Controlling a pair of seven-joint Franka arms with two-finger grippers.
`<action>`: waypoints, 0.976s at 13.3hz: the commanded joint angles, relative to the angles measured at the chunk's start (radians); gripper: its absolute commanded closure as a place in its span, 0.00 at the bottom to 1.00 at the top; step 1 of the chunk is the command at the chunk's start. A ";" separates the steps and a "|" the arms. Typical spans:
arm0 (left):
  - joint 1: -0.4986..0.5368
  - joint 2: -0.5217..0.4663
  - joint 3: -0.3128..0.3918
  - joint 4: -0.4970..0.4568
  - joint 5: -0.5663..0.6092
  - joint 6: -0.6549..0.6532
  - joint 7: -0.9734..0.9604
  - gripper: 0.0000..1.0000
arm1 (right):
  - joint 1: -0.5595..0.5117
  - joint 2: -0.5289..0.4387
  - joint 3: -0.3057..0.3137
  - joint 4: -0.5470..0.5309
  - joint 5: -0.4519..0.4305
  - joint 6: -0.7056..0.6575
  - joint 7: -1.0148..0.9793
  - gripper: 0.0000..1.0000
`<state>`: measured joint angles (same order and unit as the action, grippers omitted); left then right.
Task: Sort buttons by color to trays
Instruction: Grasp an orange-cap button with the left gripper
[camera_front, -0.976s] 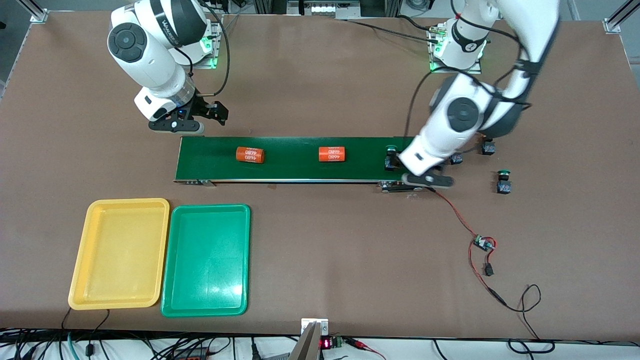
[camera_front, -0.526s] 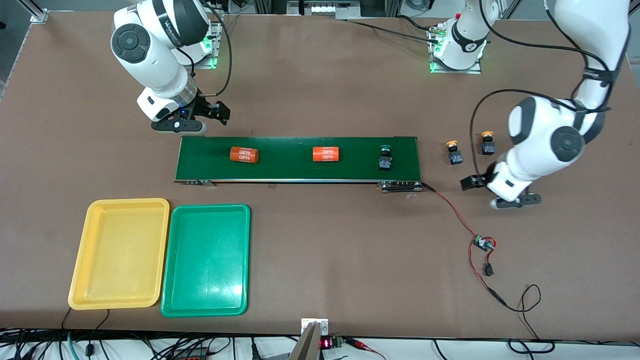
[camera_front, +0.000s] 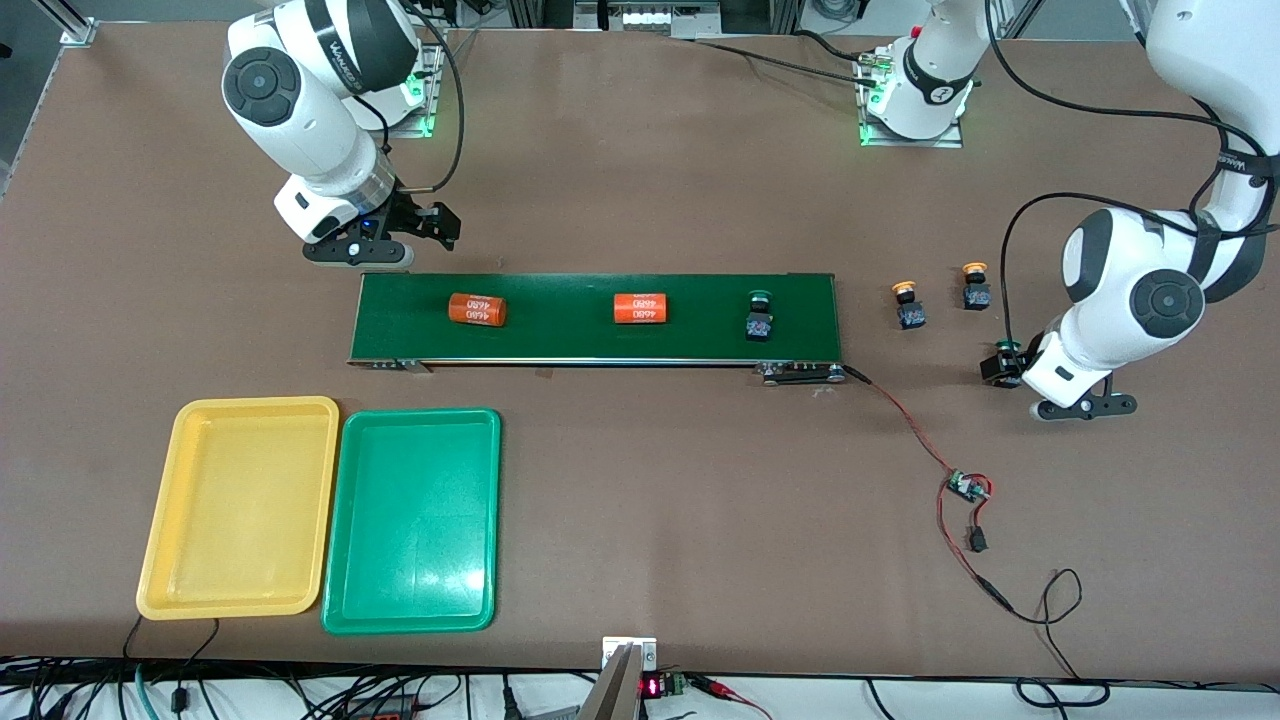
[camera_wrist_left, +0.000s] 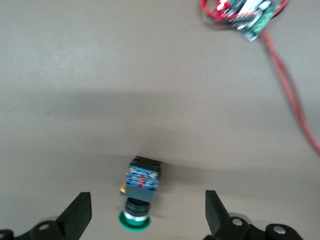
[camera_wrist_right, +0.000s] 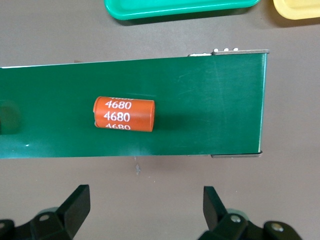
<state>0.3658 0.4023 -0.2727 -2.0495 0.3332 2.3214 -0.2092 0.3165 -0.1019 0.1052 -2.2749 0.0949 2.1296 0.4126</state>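
Note:
One green-capped button (camera_front: 760, 312) rides on the dark-green belt (camera_front: 560, 335) near the left arm's end. Two yellow-orange-capped buttons (camera_front: 907, 304) (camera_front: 975, 285) stand on the table off that end. A second green button (camera_front: 1001, 362) lies on the table, partly hidden by my left gripper (camera_front: 1018, 375). In the left wrist view this button (camera_wrist_left: 142, 187) lies on its side between the open fingers of the left gripper (camera_wrist_left: 148, 220), touching neither. My right gripper (camera_front: 430, 225) is open and empty over bare table beside the belt; it shows in the right wrist view (camera_wrist_right: 145, 210). The yellow tray (camera_front: 160, 520) and green tray (camera_front: 345, 530) sit side by side, nearer the front camera, both empty.
Two orange cylinders printed 4680 (camera_front: 477, 309) (camera_front: 640, 308) lie on the belt; one shows in the right wrist view (camera_wrist_right: 123, 114). A small circuit board (camera_front: 965, 487) with red and black wires lies on the table near the left arm's end, and shows in the left wrist view (camera_wrist_left: 252, 20).
My left arm has swung from the belt's end to over the green button on the table. The cylinders and the button on the belt have slid toward the right arm's end.

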 joint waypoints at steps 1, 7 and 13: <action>0.059 0.067 -0.006 0.029 0.053 0.054 0.030 0.00 | 0.009 0.005 -0.002 0.012 -0.012 0.016 0.015 0.00; 0.085 0.108 -0.013 0.011 0.035 0.055 0.096 0.00 | 0.039 0.041 -0.002 0.011 -0.011 0.113 0.020 0.00; 0.079 0.109 -0.023 0.011 0.020 0.047 0.096 0.00 | 0.041 0.045 -0.002 0.011 -0.011 0.108 0.021 0.00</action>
<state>0.4446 0.5080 -0.2867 -2.0448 0.3611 2.3789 -0.1290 0.3473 -0.0656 0.1053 -2.2749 0.0949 2.2337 0.4136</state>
